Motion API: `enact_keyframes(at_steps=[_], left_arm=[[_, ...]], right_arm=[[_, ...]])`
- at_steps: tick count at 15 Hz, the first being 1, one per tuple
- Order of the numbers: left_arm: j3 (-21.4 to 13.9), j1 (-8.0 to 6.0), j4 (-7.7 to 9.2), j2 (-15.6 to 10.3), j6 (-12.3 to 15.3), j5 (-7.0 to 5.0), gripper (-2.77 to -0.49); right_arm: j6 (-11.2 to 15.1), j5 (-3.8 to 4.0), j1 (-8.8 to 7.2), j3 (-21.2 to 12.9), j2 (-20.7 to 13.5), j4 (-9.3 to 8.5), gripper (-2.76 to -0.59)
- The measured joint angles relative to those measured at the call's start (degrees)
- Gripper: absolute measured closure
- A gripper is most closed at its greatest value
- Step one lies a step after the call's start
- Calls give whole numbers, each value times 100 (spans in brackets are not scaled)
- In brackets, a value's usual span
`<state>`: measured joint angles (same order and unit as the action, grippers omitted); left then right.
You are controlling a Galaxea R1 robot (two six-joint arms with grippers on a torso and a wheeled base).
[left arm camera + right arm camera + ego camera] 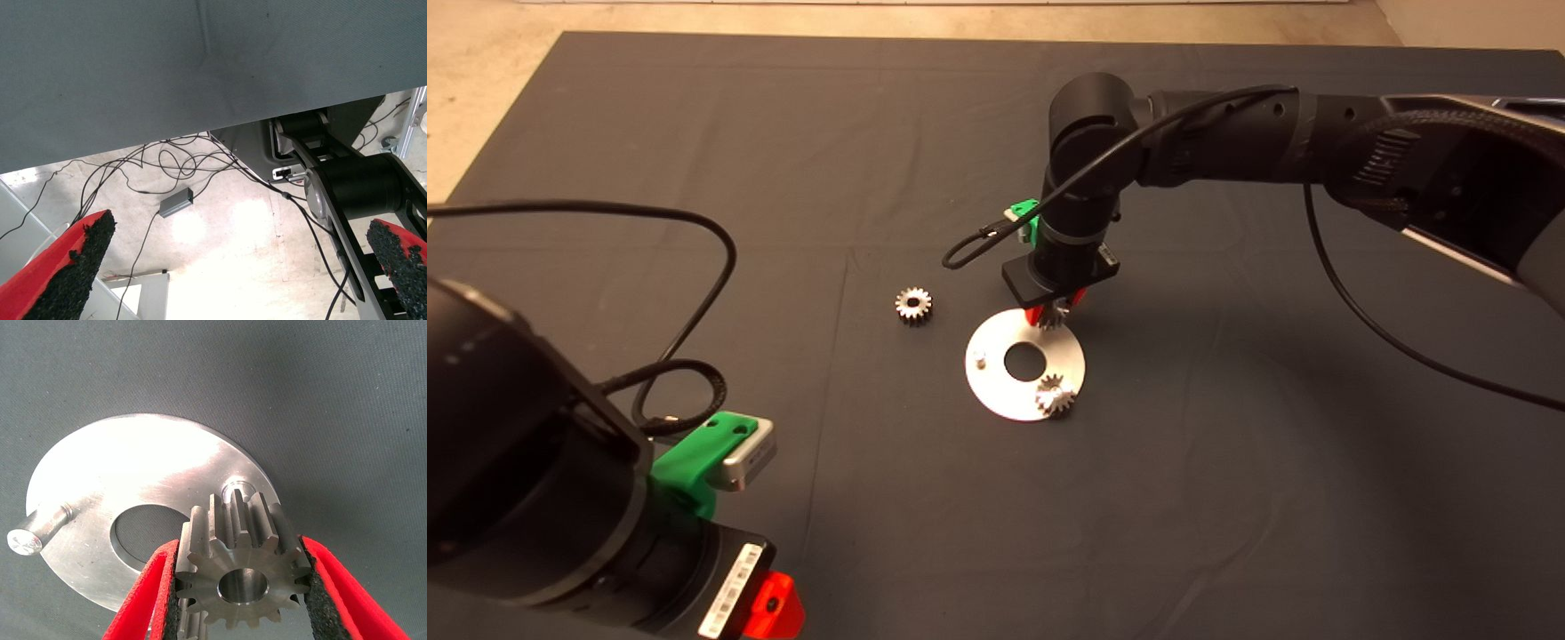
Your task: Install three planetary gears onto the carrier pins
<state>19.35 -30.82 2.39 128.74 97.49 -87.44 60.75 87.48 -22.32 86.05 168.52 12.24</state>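
Observation:
The silvery round disc (996, 391) lies mid-mat with a central hole. One planetary gear (1055, 396) sits on the disc's near right rim. A second gear (913, 305) lies loose on the mat, left of the disc. My right gripper (1054, 313) hovers over the disc's far edge, shut on a third gear (243, 577), which hangs just above a carrier pin (233, 491). Another bare pin (980, 359) stands on the disc's left side, seen as a stud (37, 532) in the right wrist view. My left gripper (774, 609) is parked at the lower left, open.
The dark mat (783, 160) covers the table, with pale floor beyond its far edge. Black cables (694, 293) loop from the left arm over the mat. The left wrist view shows the mat's edge, floor cables (167, 167) and a small grey box (176, 201).

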Motion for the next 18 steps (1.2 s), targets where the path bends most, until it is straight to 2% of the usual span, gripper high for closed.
enact_keyframes(at_steps=[18], left_arm=[[0, 1, 2, -2, 0, -1, -275]], right_arm=[[2, -18, 16, -28, -72, 2, -107]])
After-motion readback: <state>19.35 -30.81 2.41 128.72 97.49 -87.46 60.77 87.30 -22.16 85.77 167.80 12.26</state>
